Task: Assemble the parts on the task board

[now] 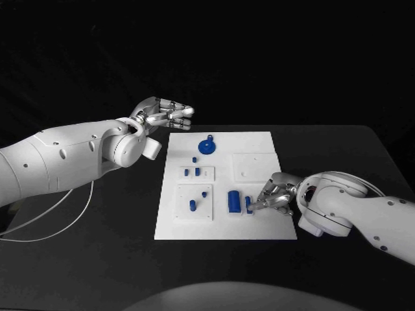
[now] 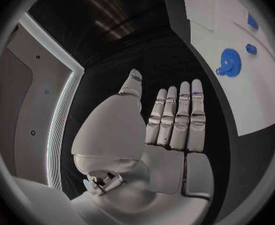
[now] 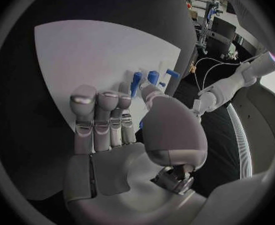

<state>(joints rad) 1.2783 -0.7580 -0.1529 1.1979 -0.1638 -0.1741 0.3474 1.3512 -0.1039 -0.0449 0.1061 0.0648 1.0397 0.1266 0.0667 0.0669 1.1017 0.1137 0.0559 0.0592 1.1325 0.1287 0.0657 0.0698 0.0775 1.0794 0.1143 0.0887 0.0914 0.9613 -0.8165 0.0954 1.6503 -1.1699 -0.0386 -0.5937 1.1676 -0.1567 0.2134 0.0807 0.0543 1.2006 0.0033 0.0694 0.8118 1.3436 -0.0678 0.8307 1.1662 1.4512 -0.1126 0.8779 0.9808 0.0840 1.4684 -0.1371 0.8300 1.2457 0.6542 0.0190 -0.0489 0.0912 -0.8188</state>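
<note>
A white task board (image 1: 222, 227) lies mid-worktop (image 1: 357, 149). Nearest, the right robot hand (image 1: 273, 197) touches a blue cylinder (image 1: 234, 201) there, fingers partly curled. Farther back, a blue gear (image 1: 207, 145). Beyond the board's far left corner, the left robot hand (image 1: 165, 115) hovers, fingers straight, holding nothing.

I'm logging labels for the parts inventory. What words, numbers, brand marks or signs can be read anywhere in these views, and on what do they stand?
None can be read. The white task board, the blue parts such as the gear, and both white arms bear no legible text, number or mark.
</note>
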